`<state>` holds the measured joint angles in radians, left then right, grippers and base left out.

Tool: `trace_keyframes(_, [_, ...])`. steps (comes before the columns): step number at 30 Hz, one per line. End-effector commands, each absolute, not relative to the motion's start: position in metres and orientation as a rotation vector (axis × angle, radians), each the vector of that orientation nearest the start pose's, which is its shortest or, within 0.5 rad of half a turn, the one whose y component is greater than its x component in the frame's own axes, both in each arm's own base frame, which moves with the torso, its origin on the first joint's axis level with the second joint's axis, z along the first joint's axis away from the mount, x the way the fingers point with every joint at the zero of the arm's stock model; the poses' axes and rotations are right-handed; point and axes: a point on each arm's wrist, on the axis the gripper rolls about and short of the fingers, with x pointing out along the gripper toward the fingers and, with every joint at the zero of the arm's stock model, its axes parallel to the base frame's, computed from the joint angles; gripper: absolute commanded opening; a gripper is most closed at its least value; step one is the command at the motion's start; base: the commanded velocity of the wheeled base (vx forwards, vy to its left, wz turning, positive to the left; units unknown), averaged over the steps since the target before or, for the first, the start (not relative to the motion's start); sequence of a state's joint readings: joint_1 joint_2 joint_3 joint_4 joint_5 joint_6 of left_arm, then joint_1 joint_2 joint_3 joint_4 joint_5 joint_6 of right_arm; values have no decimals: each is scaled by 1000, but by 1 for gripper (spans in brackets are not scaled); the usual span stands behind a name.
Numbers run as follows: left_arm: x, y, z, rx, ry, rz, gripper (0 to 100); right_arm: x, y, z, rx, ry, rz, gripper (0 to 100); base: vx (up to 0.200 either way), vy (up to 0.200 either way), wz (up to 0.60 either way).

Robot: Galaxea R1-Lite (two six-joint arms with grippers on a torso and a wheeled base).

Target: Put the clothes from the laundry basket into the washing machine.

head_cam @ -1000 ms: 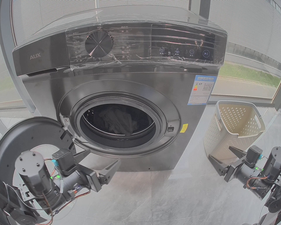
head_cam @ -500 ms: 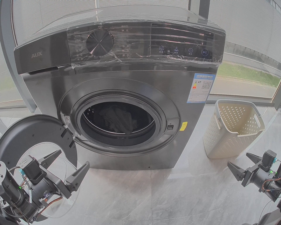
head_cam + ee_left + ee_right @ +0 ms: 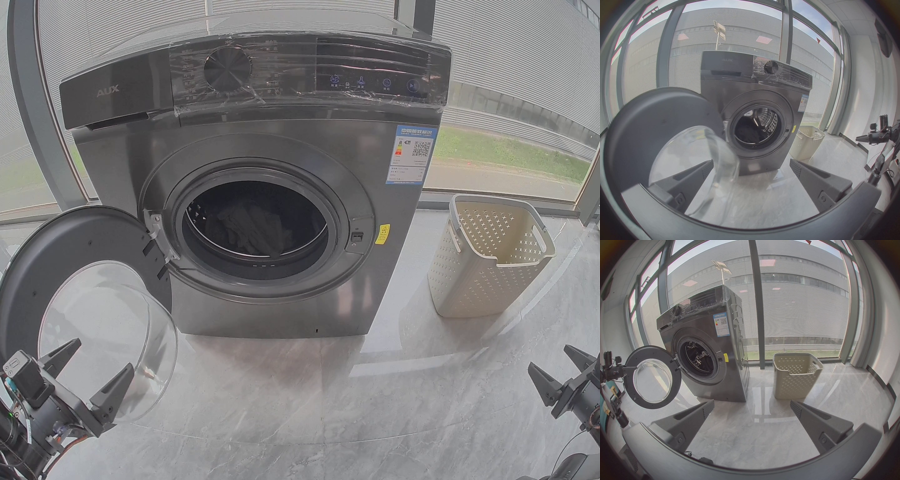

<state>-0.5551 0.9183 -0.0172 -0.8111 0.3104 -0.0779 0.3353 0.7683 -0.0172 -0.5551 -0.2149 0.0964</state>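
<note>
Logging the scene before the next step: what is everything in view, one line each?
washing machine: one, grey, centre.
door: one, dark rim, clear glass, swung open on the machine's left.
clothes: one heap, dark, inside the drum.
laundry basket: one, cream, on the floor right of the machine; no clothes visible inside.
left gripper: one, dark, open, low before the door.
right gripper: one, dark, open, low, short of the basket.
</note>
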Motion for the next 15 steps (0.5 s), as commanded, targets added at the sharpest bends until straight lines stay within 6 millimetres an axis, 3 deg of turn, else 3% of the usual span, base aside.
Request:
trace_keyframes(1, [43,-12,134,-66,4,-118,100,28,2,116,66,95,46,100,0,0,0])
trace_keyframes(6, [24,-1,121,-58,22,-47,100,12,-1,109,70,56,35,100,0,0,0])
trace_keyframes(12, [0,6,100,-55,39,47,100,-16,-3,87,59,-10,40,100,0,0,0])
trace_keyframes(15, [-4,6,95,-50,37,56,100,-17,-3,82,72,26,39,100,0,0,0])
